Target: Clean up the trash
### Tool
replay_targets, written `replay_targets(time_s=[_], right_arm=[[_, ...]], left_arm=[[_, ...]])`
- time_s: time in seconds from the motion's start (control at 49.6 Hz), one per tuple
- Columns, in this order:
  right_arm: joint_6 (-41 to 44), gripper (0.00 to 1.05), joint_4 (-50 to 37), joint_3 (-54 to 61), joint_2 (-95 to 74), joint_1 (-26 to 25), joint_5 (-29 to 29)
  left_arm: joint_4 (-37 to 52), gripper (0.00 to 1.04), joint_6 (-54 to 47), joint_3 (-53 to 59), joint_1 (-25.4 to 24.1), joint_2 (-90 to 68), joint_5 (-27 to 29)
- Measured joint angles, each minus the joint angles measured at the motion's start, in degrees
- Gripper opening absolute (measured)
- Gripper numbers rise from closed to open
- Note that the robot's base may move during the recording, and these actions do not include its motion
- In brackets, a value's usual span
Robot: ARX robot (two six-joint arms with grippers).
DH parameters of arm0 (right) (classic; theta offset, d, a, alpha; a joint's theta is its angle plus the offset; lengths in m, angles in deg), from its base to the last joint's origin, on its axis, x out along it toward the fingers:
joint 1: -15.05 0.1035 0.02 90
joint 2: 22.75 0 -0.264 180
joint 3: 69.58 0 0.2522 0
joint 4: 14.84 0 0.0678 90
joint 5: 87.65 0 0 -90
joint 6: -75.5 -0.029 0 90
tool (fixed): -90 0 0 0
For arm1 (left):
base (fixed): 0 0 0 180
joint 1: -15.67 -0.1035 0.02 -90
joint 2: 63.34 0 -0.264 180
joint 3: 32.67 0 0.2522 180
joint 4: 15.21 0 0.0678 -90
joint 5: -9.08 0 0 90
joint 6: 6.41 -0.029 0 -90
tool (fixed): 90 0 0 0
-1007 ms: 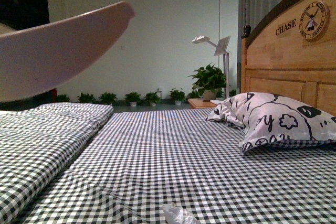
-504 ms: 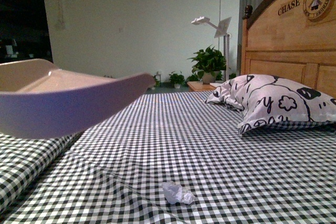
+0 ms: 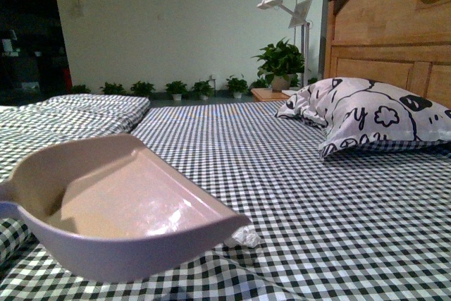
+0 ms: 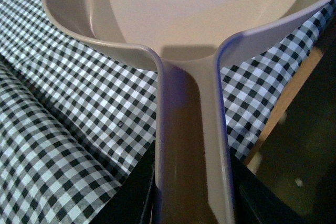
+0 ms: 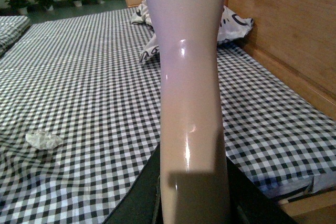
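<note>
The trash, a small crumpled white paper wad [image 3: 242,236], lies on the checked bedsheet, partly hidden behind the lip of the beige dustpan [image 3: 120,206]. The same wad [image 5: 44,139] shows fully in the right wrist view, off to the side of the brush handle. My left gripper [image 4: 191,203] is shut on the dustpan's handle, with the empty pan [image 4: 178,9] hanging low over the sheet. My right gripper [image 5: 191,203] is shut on the beige brush handle [image 5: 186,77]; the brush head is out of view. Neither arm shows in the front view.
A black-and-white patterned pillow [image 3: 366,114] lies at the right against the wooden headboard [image 3: 394,47]. A folded checked quilt [image 3: 77,114] lies at the left. The bed's wooden side edge [image 4: 281,108] is close to the left gripper. Potted plants [image 3: 282,61] and a lamp stand beyond.
The dustpan has come down from high at the left to low over the sheet, right in front of the wad. The view has tilted downward.
</note>
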Motion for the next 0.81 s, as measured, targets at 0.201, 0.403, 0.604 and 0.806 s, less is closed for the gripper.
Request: replay_targets(time_s=[0.201,0.403,0.604,0.806], right_arm=[[0.0,0.19,0.0,0.0,0.0,0.0,0.0],[0.0,0.19,0.0,0.0,0.0,0.0,0.0],[0.0,0.19,0.0,0.0,0.0,0.0,0.0],[0.0,0.19,0.0,0.0,0.0,0.0,0.0]], left_arm=[[-1.1,0.28,-4.1,-1.6,0.2,-5.3,0.4],[-2.4,0.28,-5.8,-2.6,-0.3,-8.3,0.2],[-1.6,0.28,-6.6,-3.1,-1.0,-11.0,-0.3],[2.1,0.28,-6.5,-4.3,-0.8,-14.4,-0.6]])
